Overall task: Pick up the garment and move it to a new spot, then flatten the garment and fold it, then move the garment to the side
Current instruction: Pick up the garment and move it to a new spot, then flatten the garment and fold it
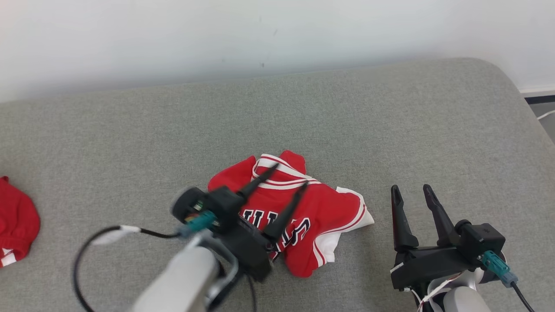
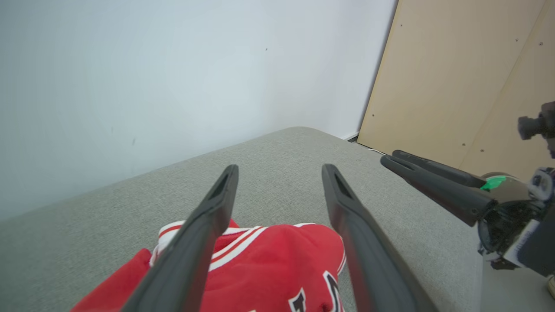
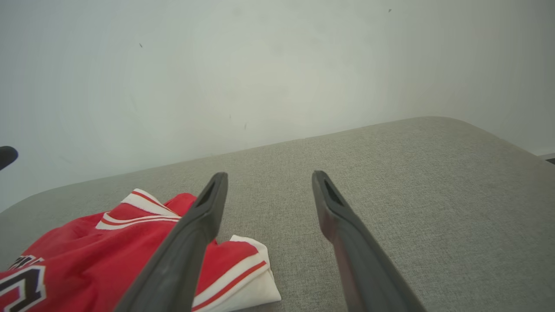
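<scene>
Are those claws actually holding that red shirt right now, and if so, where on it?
Nothing is held. The left gripper stands open over the crumpled red jersey; the right gripper is open beside it.

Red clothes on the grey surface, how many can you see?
2. One crumpled jersey lies in the middle, below the left claw; another red piece sits at the far left edge, partly cut off.

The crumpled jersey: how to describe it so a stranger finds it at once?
On the grey cushion, look near the middle, under the left gripper. The jersey is red with white trim and black lettering; the other red cloth, at the left edge, shows no lettering.
</scene>
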